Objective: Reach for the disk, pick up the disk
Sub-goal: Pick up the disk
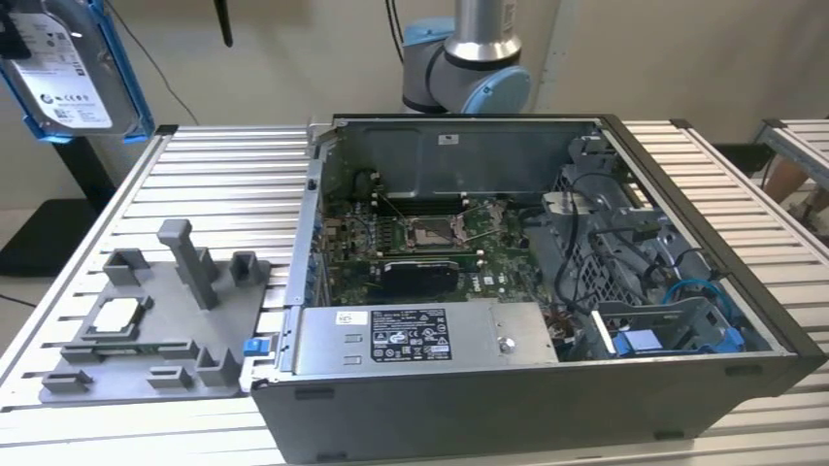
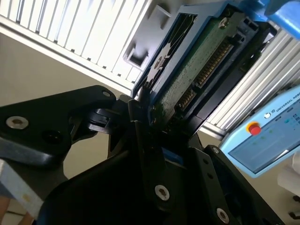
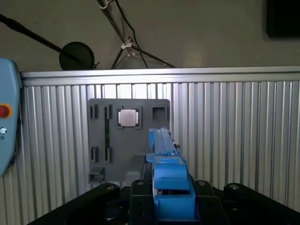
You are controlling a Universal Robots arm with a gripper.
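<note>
Gripper (image 2: 150, 117) clamps the disk (image 2: 197, 70) edge-on, high above the table (image 3: 234, 122).

The disk (image 3: 165, 152) appears edge-on, its blue carrier running away from the camera, gripped between the black fingers (image 3: 140, 200) of the hand (image 3: 172, 206). Beyond it lies the ribbed aluminium bench (image 3: 234, 136), carrying a grey fixture plate (image 3: 133, 140) with several slots and pockets. A small silver square chip (image 3: 128, 117) sits in one pocket of that plate. A pale blue pendant (image 3: 7, 140) with a red button (image 3: 3, 111) shows at the view's edge. Past the bench's far edge stands a dark round base (image 3: 77, 56) with thin legs and cables (image 3: 126, 28).
</note>
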